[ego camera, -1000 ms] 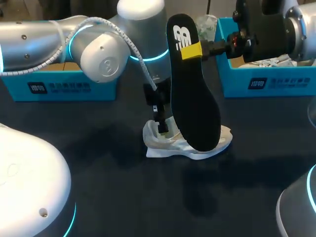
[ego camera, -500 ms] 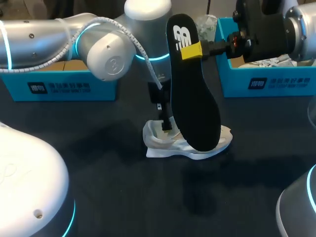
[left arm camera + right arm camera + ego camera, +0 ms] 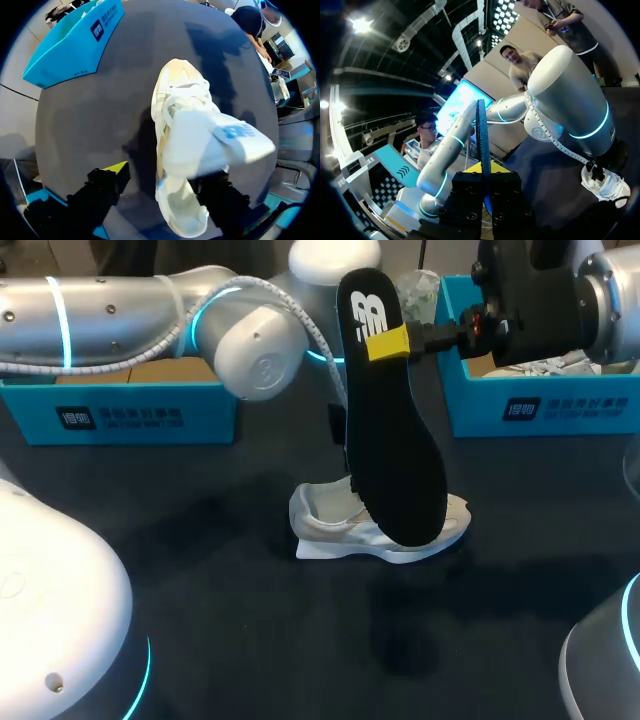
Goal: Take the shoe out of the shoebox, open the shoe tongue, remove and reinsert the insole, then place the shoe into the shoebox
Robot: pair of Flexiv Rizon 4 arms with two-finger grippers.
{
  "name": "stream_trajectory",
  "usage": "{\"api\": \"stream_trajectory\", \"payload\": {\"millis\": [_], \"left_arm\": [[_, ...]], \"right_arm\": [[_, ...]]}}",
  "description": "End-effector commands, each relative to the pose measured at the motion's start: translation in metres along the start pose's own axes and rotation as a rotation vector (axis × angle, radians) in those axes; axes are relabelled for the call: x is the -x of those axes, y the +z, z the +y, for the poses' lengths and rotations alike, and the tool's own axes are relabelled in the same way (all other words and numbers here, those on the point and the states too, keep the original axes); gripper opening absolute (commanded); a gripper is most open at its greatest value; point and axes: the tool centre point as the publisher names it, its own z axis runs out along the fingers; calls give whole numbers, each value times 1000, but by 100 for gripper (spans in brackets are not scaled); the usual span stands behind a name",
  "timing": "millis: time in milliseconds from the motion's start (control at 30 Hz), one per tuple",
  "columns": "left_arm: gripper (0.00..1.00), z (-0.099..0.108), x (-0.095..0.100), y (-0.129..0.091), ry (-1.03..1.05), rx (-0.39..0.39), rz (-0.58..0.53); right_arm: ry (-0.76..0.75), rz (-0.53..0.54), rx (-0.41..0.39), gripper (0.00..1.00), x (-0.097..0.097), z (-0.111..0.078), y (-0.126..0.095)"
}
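A white shoe (image 3: 335, 523) lies on its sole on the dark table, mid-table. The black insole (image 3: 395, 440) hangs upright in front of it, heel end up, with my right gripper (image 3: 388, 343) shut on that end. The right wrist view shows the insole (image 3: 482, 135) edge-on between the fingers. My left gripper (image 3: 340, 440) hovers just above the shoe, its tips hidden behind the insole. In the left wrist view that gripper (image 3: 160, 176) stands open, and the shoe (image 3: 182, 110) lies below between its fingers (image 3: 102, 187), tongue (image 3: 215, 145) raised toward the camera.
A blue shoebox (image 3: 120, 412) stands at the back left under my left arm. A second blue shoebox (image 3: 530, 405) with paper inside stands at the back right under my right arm. The left box (image 3: 75, 45) lies beyond the shoe's heel.
My left arm has swung right and its gripper has risen out of the shoe's opening to behind the insole. The right arm and the insole have not moved.
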Motion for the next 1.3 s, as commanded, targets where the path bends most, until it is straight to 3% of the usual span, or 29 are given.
{"api": "stream_trajectory", "payload": {"millis": [33, 367, 400, 667, 767, 800, 867, 1100, 1300], "left_arm": [[48, -9, 5, 17, 16, -9, 18], [55, -6, -2, 30, 37, -21, 45], [51, -6, -2, 32, 38, -21, 46], [44, -2, -5, 40, 32, -25, 72], [35, -1, -7, 43, 26, -22, 78], [30, -1, -7, 44, 21, -22, 80], [0, -1, -8, 46, 18, -19, 86], [0, 0, -18, 50, 19, -20, 113], [0, -2, -19, 41, 91, -43, 207]], "right_arm": [[2, -3, -3, 0, 1, 1, 2], [2, -3, -3, 0, 1, 1, 2], [2, -3, -3, 0, 1, 1, 2], [2, -3, -3, 0, 1, 1, 2], [2, -3, -3, 0, 1, 1, 2], [2, -3, -3, 0, 1, 1, 2], [2, -3, -3, 0, 1, 1, 2], [2, -3, -3, 0, 1, 1, 2], [2, -3, -3, 0, 1, 1, 2]]}}
